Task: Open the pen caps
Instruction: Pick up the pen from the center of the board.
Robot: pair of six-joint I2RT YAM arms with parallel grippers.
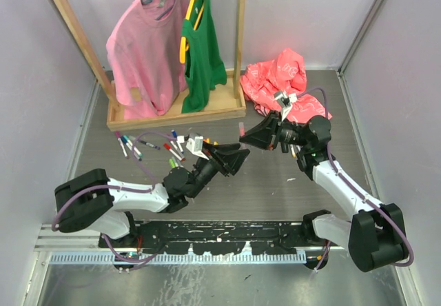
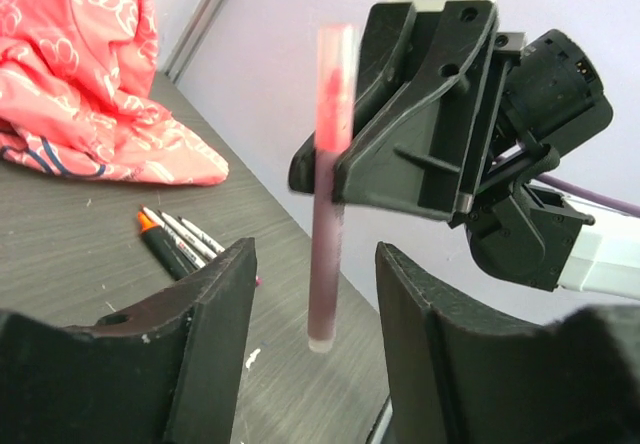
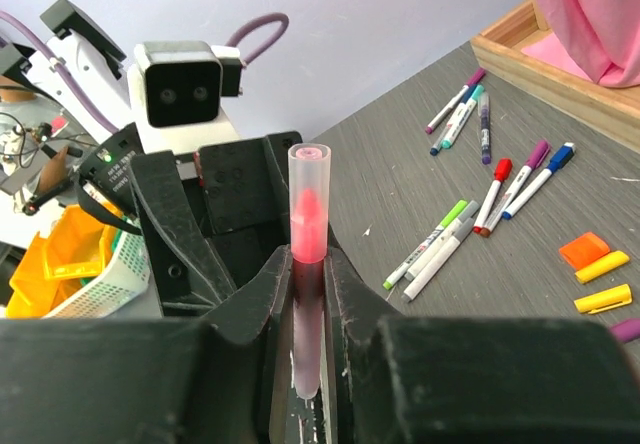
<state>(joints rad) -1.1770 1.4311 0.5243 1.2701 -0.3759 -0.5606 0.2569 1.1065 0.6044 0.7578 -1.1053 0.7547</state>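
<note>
Right gripper (image 1: 251,135), centre of the top view, raised off the grey table (image 1: 275,189). Its fingers (image 3: 350,299) are pinched nearly together on the barrel of a pink pen (image 3: 308,264), held upright.

Clear cap (image 3: 308,169) sits on the pen's upper end, pink tip showing through it. Cap is on, not pulled.

Left gripper (image 1: 238,160) is just lower left of the right one, facing it. In the left wrist view its fingers (image 2: 215,304) stand moderately apart with the pen's lower end hanging in the gap. Neither finger looks to touch the pen, and they hold nothing.

Other pens (image 1: 155,144) lie scattered on the table left of centre, in front of the wooden rack (image 1: 172,116). Most are white-barrelled with coloured ends. A few more pens lie near the red cloth (image 1: 282,78), one of them a black highlighter (image 2: 160,244) with an orange end.

Loose caps at the right edge of the right wrist view: an orange cap (image 3: 584,249) and two yellow caps (image 3: 602,266) flat on the table.

Pink shirt (image 1: 145,51) and green top (image 1: 202,51) hang on the rack, upper left.
</note>
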